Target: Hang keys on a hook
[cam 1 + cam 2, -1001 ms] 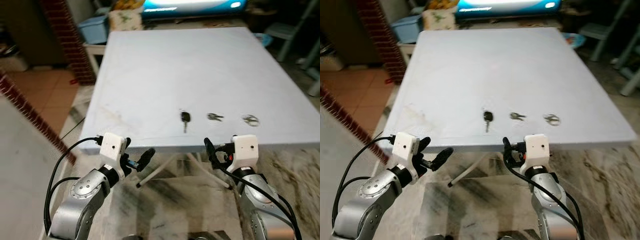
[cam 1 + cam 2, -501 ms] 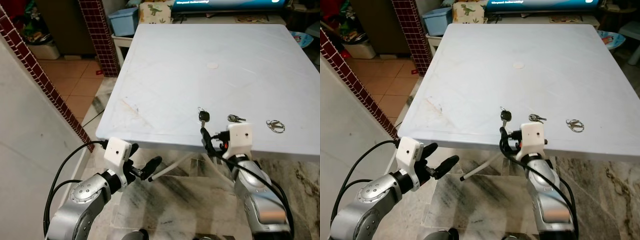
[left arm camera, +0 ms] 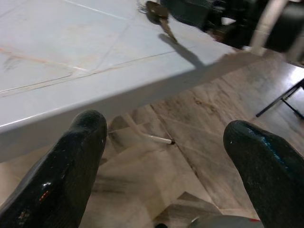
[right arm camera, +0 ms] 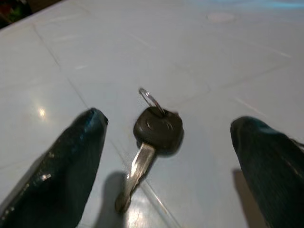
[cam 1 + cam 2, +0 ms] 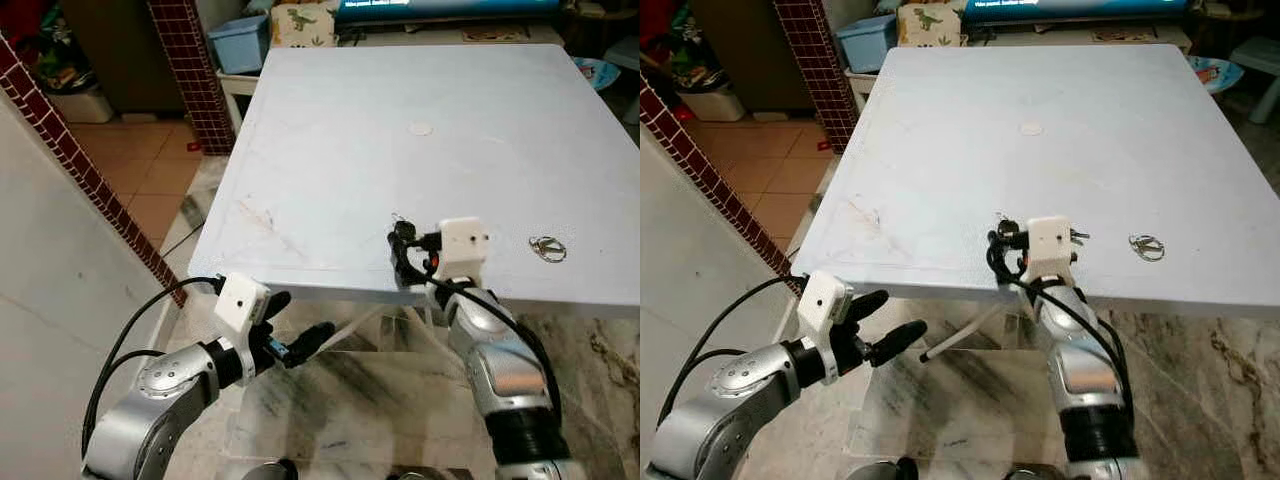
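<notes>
A key with a black head (image 4: 156, 128) and a small ring lies on the white table (image 5: 400, 100), close to its front edge. My right gripper (image 5: 400, 248) reaches over that edge, open, one finger (image 4: 71, 161) on each side of the key without touching it. From the head camera its wrist partly hides the key (image 5: 1004, 226). A small silver key (image 5: 1078, 236) and a key ring (image 5: 546, 247) lie further right. My left gripper (image 5: 298, 322) is open and empty in front of the table's front edge (image 3: 95, 95).
A small white disc (image 5: 421, 128) sits mid-table. A brick-tiled pillar (image 5: 185, 60) and a blue bin (image 5: 240, 40) stand at the far left. A brick-trimmed wall (image 5: 60, 150) runs along my left. Folding table legs (image 5: 960, 335) cross over the marble floor (image 5: 350, 400).
The camera has shifted nearer the table. My right gripper has moved forward over the front edge onto the tabletop and now straddles the black key. The left gripper stays in front of the edge.
</notes>
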`<state>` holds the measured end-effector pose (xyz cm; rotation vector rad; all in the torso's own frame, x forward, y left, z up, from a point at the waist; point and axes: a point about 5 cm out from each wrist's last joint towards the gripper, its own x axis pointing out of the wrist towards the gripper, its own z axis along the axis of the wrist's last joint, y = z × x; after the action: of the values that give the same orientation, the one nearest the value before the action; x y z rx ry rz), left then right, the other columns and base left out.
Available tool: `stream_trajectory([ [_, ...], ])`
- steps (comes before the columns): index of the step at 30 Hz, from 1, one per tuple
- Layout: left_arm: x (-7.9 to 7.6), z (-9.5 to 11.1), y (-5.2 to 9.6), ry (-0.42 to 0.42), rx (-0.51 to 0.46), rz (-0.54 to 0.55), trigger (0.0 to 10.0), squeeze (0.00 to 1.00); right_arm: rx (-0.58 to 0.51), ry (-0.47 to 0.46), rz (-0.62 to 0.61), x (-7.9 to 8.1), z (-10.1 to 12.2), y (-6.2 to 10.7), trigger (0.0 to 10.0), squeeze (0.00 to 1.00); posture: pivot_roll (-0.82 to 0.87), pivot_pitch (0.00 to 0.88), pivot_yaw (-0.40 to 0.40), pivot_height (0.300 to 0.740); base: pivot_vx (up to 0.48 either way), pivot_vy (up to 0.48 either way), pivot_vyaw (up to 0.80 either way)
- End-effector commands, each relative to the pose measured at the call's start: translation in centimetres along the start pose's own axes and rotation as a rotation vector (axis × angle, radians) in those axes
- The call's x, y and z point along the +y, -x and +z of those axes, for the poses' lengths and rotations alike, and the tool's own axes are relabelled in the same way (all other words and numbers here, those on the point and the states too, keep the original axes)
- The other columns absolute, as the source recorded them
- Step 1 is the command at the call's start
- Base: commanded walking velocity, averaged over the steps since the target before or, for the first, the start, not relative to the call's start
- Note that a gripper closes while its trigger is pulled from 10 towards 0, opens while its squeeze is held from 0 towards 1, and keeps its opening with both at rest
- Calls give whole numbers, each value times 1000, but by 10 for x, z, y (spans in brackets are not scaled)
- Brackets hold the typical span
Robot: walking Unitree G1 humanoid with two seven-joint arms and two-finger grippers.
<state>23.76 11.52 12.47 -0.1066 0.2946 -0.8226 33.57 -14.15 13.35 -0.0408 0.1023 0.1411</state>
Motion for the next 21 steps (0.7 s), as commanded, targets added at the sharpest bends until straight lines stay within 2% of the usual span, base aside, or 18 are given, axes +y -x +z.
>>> stream_trajectory([
  [1, -3, 0, 2, -7, 13, -18, 10000, 0, 13, -5, -8, 2, -2, -5, 10000, 0, 23, 171, 75, 740, 0, 0, 0],
  [11, -8, 0, -1, 4, 16, -34, 10000, 0, 35, -82, -7, 6, -3, -22, 10000, 0, 23, 174, 74, 740, 0, 0, 0],
  [12, -8, 0, -1, 5, 17, -35, 10000, 0, 30, -110, -1, 6, -3, -24, 10000, 0, 23, 174, 74, 740, 0, 0, 0],
  [14, -7, 0, -1, 5, 18, -34, 10000, 0, 36, -117, -2, 5, -3, -28, 8471, 0, 23, 175, 73, 740, 0, 0, 0],
  [15, -7, 0, -1, 4, 19, -34, 10000, 0, 35, -125, 0, 6, -3, -29, 4000, 0, 23, 175, 73, 740, 0, 0, 0],
  [16, -7, 0, -1, 4, 19, -33, 10000, 0, 34, -132, 2, 6, -3, -30, 4000, 0, 23, 175, 73, 740, 0, 0, 0],
  [17, -7, 0, -1, 3, 19, -33, 10000, 0, 35, -143, 11, 8, -2, -32, 2353, 0, 25, 174, 72, 740, 0, 0, 0],
  [18, -8, 0, -1, 3, 18, -34, 10000, 0, 37, -142, 16, 9, -2, -33, 0, 0, 25, 174, 72, 740, 0, 0, 0],
  [21, -8, 0, -1, 4, 17, -35, 10000, 0, 34, -145, 46, 16, 0, -36, 0, 0, 25, 174, 72, 740, 0, 0, 0],
])
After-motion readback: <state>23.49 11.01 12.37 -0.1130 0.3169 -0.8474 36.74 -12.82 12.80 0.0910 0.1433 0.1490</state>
